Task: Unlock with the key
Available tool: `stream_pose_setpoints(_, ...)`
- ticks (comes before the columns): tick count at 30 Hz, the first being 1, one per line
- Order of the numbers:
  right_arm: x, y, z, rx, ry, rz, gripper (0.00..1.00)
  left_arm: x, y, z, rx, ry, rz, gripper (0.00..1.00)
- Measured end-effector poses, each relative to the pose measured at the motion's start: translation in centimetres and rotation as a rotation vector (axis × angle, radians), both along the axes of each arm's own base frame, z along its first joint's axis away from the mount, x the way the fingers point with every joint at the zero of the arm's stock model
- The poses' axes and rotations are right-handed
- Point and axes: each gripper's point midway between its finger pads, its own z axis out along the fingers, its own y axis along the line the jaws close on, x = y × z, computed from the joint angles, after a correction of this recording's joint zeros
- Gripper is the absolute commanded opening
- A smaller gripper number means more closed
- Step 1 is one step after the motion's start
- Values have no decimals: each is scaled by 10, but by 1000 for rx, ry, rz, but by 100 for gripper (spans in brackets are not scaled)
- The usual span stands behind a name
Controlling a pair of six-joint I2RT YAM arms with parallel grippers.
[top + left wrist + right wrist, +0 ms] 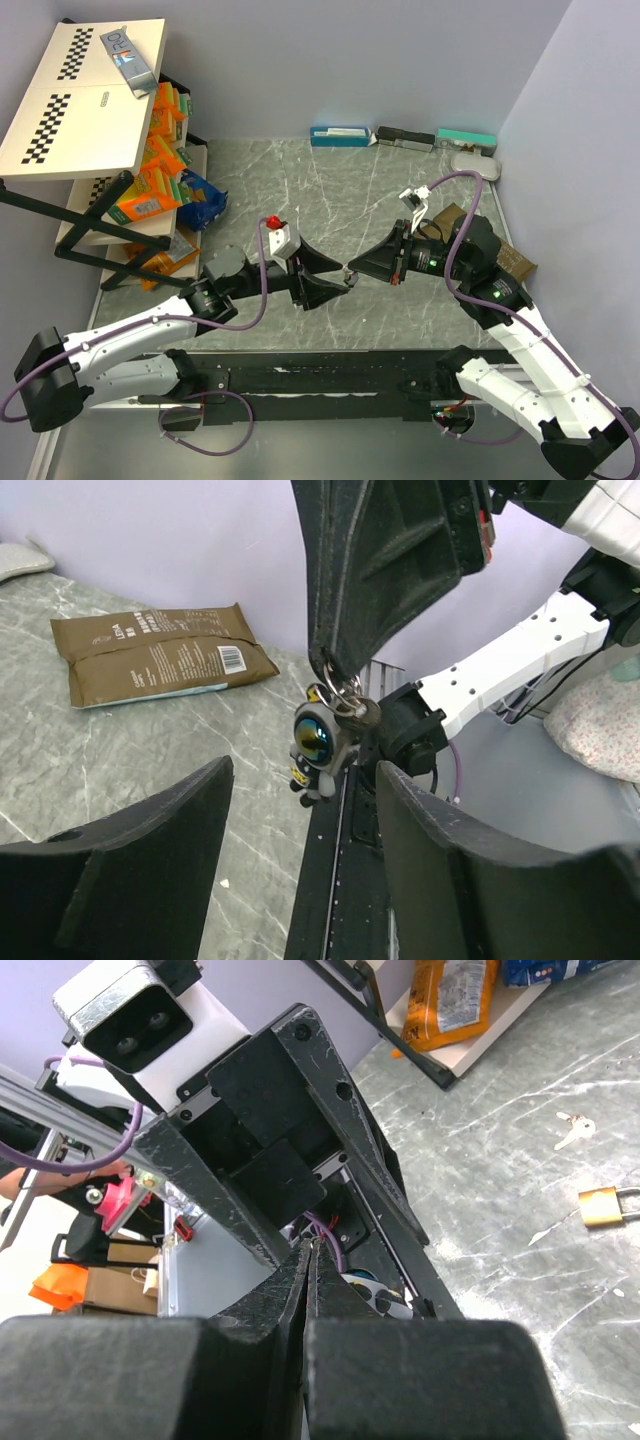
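My right gripper [350, 270] is shut on a metal key ring [345, 695] and holds it in the air over the middle of the table. A small astronaut charm [318, 738] dangles from the ring. The key's blade is hidden between the right fingers [340, 1290]. My left gripper [340, 281] faces the right one tip to tip. It stands open, with the charm hanging just off its fingertips and nothing held [305, 780]. A brass padlock [600, 1205] lies on the marble table [500, 1180], with a loose silver key [572, 1132] near it.
A brown coffee bag [160, 655] lies flat behind the right arm. A tilted shelf of snack packs [165, 150] fills the left side. Flat boxes [340, 135] line the back wall. A black rail [320, 375] runs along the near edge.
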Motion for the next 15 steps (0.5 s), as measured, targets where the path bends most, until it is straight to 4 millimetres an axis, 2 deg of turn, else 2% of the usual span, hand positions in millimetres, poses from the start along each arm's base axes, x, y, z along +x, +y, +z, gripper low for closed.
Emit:
stream_pose_setpoints(10,-2,-1,2,5,-8,2,0,4,-7,5,-8,-16,-6,54)
stream_pose_setpoints(15,-3,-1,3,7,-13,2,0,3,-8,9,-20,-25,-15,37)
